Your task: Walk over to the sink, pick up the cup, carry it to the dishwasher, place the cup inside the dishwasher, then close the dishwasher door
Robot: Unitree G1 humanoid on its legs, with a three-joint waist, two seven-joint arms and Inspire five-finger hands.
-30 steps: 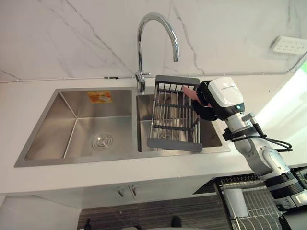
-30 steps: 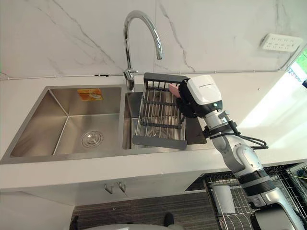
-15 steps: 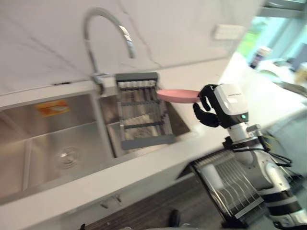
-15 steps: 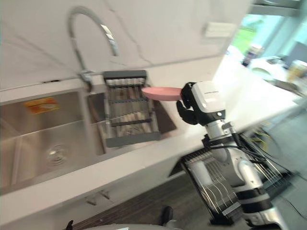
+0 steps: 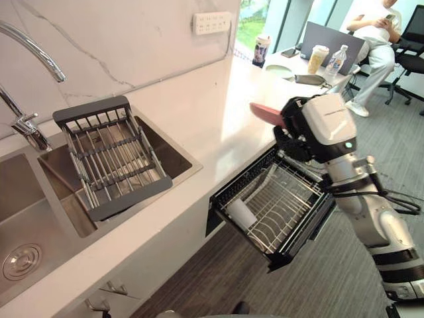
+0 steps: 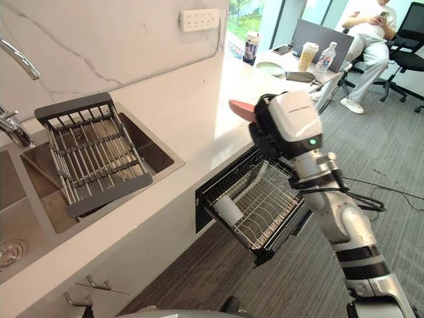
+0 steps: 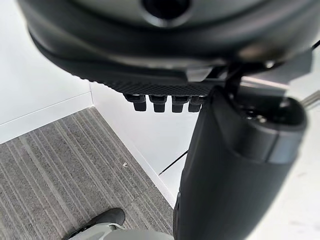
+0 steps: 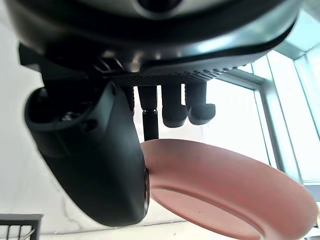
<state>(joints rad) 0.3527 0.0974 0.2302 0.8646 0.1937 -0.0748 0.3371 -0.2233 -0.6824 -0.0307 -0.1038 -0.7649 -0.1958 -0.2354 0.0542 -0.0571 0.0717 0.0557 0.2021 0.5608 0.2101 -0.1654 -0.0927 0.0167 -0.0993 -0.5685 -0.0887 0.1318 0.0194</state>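
pickup done, carry nearly done; placing and shutting the door are left. the thing is a pink plate [image 8: 227, 192], not a cup. my right hand [image 5: 298, 136] is clamped on its rim, thumb against fingers, and the plate sticks out past them. the open dishwasher [image 5: 296, 242] is just below the hand. left hand [image 7: 230, 165] is idle, can't tell its grip.

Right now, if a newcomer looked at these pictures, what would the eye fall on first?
First, the pink plate pinched in the right hand, held up near the edge of the counter. Below it the dishwasher rack stands pulled out, with a white cup lying in it. Further left, a grey dish rack sits across the sink.
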